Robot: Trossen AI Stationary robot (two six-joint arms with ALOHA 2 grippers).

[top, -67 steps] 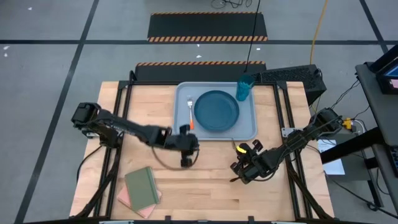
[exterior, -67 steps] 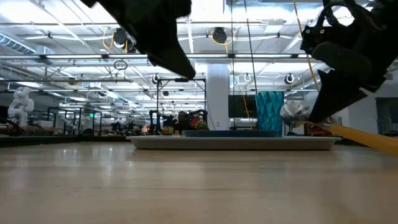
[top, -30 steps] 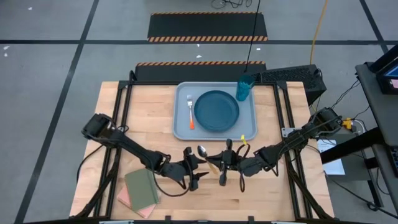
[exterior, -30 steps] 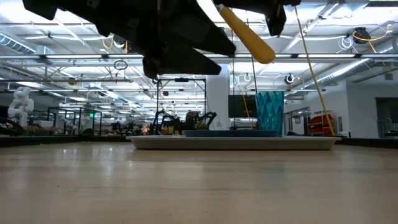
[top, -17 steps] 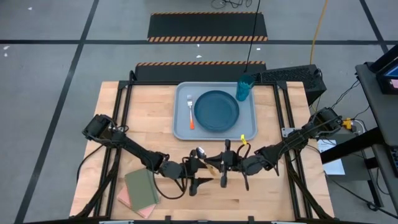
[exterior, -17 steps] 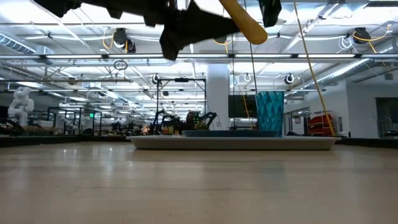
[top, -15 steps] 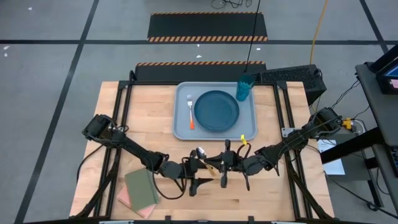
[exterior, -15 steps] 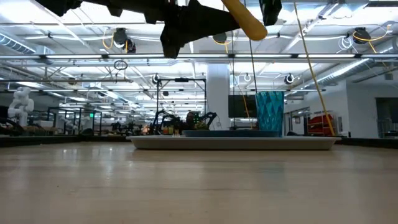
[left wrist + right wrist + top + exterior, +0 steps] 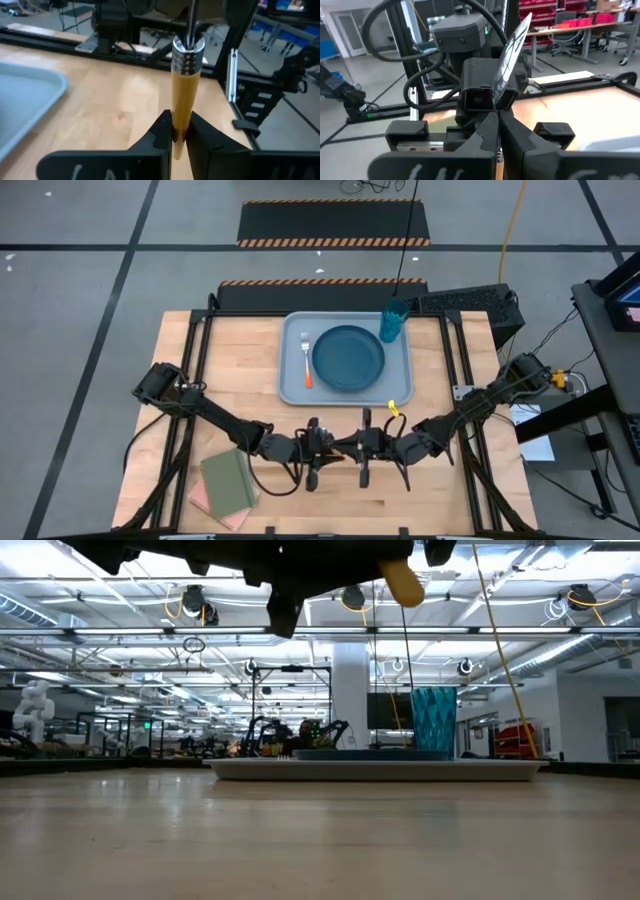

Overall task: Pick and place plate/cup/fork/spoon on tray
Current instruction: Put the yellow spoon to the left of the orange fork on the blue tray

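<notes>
The spoon (image 9: 182,90), with an orange-yellow handle and a silver bowl (image 9: 512,45), hangs above the table's near middle, between my two grippers. My left gripper (image 9: 318,448) is shut on its handle and my right gripper (image 9: 358,448) on its metal neck. The handle's end (image 9: 403,585) shows in the low view. At the far side, the plate (image 9: 348,358) and the fork (image 9: 307,360) lie on the tray (image 9: 290,392). The cup (image 9: 394,322) stands at the tray's far right corner. My left gripper pinches the spoon's orange-yellow handle (image 9: 179,117) between its two fingers, below the metal collar. It comes level from the table's left, fingers across the handle. My right gripper pinches the thin neck (image 9: 498,107) just under the bowl, level from the table's right; the bowl stands edge-on above its fingers. The spoon is clear of the table.
A green notebook (image 9: 228,480) on a pink one lies at the near left corner. Bare wood lies between the grippers and the tray's near rim.
My left gripper, open a second ago beside the spoon, has closed in on the right gripper and shut on the handle. Both grippers have tipped upward, and the handle's end has risen. My right gripper has kept its hold.
</notes>
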